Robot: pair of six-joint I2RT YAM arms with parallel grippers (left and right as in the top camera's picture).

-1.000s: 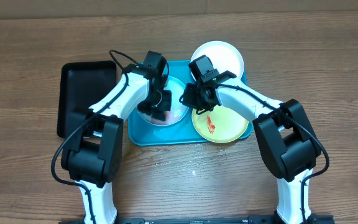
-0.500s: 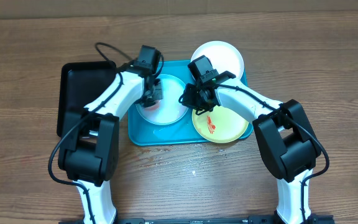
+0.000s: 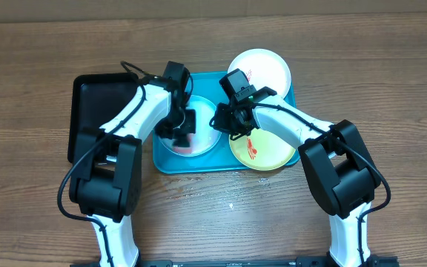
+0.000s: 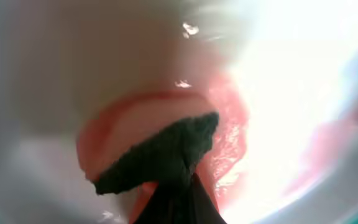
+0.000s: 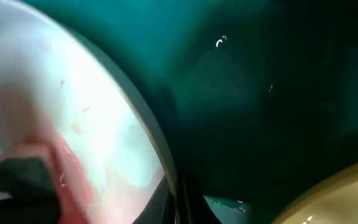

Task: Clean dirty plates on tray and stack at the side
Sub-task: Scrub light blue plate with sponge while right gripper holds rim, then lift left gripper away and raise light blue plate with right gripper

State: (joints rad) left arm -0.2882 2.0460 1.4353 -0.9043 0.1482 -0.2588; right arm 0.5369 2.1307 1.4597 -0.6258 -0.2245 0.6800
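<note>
Wood-grain tabletop (image 3: 35, 208) is seen from overhead, with a black tray (image 3: 98, 111) at the left and the turquoise tray (image 3: 199, 165) just beside it at the centre. All three plates are found on or over the turquoise tray. The light blue plate (image 3: 206, 139) lies in its left half, the yellow-green plate (image 3: 269, 152) overlaps its lower right rim, and the white plate (image 3: 265, 70) overlaps its upper right corner.

The task is judged to be at an early stage. The light blue plate is being scrubbed, and a red smear (image 4: 229, 143) is spread thin across it. A red streak (image 3: 250, 147) is seen on the yellow-green plate, which is untouched. No plate is stacked at the side yet.

The left arm is bent inward over the light blue plate. The left claw (image 3: 181, 132) is clenched on a pink-red sponge with a dark green side (image 4: 160, 155), which is pressed onto the smear. The right arm is reached across the yellow-green plate. The right claw (image 3: 224, 119) is clenched and appears to pinch the right rim of the light blue plate, though its fingertips are not clearly shown.
</note>
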